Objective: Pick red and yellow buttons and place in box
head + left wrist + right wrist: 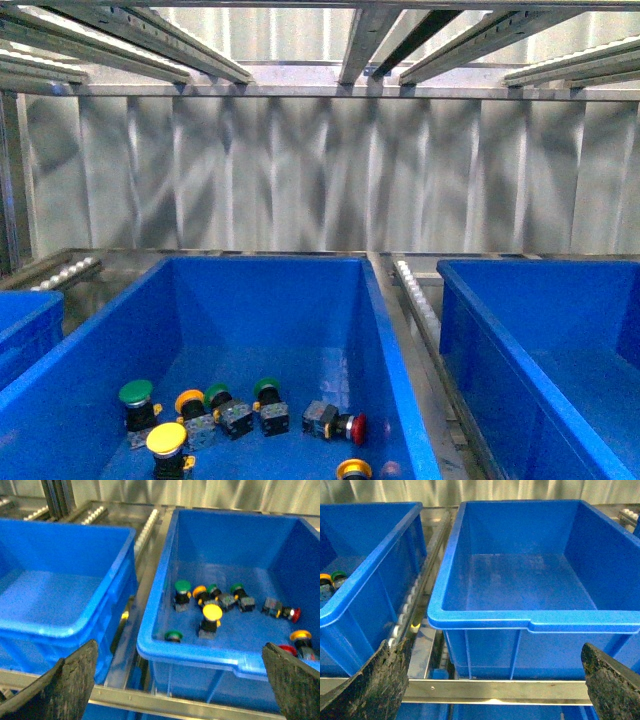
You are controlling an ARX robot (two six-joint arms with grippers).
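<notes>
Front view: middle box (270, 300) fills the lower centre of the frame, and all buttons lie on its floor at the lower left to lower centre. Red button (357, 428) lies on its side at lower centre, cap pointing right, grey body just beside it. Yellow button (166, 439) is upright at lower left. Second yellow button (189, 402) is just above it, among the green buttons (136, 393), which are bunched close; contact unclear. Third yellow button (353, 468) is cut by the bottom edge, below the red one. Right box (540, 330) at lower right has nothing in it. Left box (30, 320) is only a corner at the left edge. A roller rail (415, 295) runs between the middle and right boxes. No arm in this view.

Left wrist view: left gripper (180, 646) has its jaws wide apart, holding nothing, fingers (75, 680) above the near rim of the middle box. A second red cap (287, 650) shows close to one finger, partly hidden.

Right wrist view: right gripper (495, 645) also spread wide, nothing held, fingers (380, 685) in front of the right box.
</notes>
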